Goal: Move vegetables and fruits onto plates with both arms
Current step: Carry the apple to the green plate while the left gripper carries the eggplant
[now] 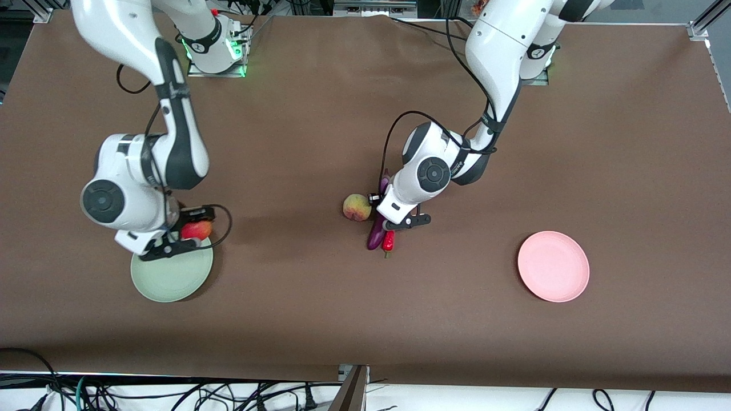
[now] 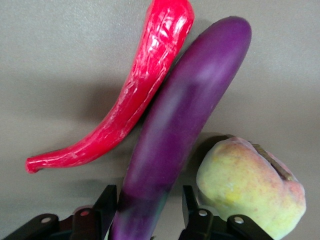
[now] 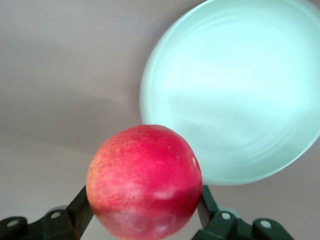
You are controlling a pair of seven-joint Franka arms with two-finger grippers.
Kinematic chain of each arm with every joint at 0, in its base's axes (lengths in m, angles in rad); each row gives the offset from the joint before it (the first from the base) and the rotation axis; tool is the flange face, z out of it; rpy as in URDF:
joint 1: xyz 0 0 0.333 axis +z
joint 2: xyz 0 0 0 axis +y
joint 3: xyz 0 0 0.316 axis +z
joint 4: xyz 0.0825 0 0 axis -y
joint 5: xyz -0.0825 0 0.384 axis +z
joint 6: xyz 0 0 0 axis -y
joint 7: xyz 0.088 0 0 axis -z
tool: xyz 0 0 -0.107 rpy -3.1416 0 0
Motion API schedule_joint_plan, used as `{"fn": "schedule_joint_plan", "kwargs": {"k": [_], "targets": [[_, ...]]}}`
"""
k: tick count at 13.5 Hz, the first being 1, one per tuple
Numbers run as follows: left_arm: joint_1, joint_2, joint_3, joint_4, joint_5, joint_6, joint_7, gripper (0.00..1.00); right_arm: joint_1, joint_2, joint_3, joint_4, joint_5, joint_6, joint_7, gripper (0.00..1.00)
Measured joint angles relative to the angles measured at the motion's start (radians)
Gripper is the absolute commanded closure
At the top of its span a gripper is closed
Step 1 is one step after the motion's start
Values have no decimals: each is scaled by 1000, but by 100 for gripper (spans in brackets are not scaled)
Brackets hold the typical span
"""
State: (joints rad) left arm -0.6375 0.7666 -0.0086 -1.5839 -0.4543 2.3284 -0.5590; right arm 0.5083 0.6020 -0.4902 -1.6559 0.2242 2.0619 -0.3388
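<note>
My right gripper [image 1: 184, 235] is shut on the round red fruit [image 1: 196, 230] and holds it over the rim of the mint green plate [image 1: 171, 279]. The right wrist view shows the fruit [image 3: 145, 180] between the fingers [image 3: 82, 205], with the plate [image 3: 235, 95] below. My left gripper [image 1: 393, 220] is low over the purple eggplant [image 1: 375, 235]. In the left wrist view its open fingers [image 2: 107, 205] straddle the eggplant [image 2: 185, 125]. The red chili [image 2: 135, 100] lies against the eggplant, and the peach [image 2: 250, 185] lies beside it. The pink plate [image 1: 553, 266] is bare.
In the front view the peach [image 1: 357, 207] and chili [image 1: 388, 241] lie close on either side of the eggplant at mid-table. The pink plate sits toward the left arm's end, the green plate toward the right arm's end. Brown table cloth [image 1: 297, 319] lies between them.
</note>
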Motion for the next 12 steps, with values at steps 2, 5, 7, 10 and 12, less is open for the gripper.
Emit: {"fn": "schedule_joint_plan", "kwargs": {"k": [2,5,7,10,12], "targets": [[0,1,2,1,0,1,1,100,-40,47,1,-1,0,94,-67,63],[5,1,8,9,0,1,1,100,-42,87,4,-1,0,208,-136,63],[13,-4,12,21,0,-9,1,100,-56,97,3,-1,0,247,-179,63],[45,-58,16,45,0,-111,-4,100,-83,100,2,-1,0,271,-226,63],[87,-125,17,52,0,-222,-4,100,-100,107,2,-1,0,297,-245,63]]}}
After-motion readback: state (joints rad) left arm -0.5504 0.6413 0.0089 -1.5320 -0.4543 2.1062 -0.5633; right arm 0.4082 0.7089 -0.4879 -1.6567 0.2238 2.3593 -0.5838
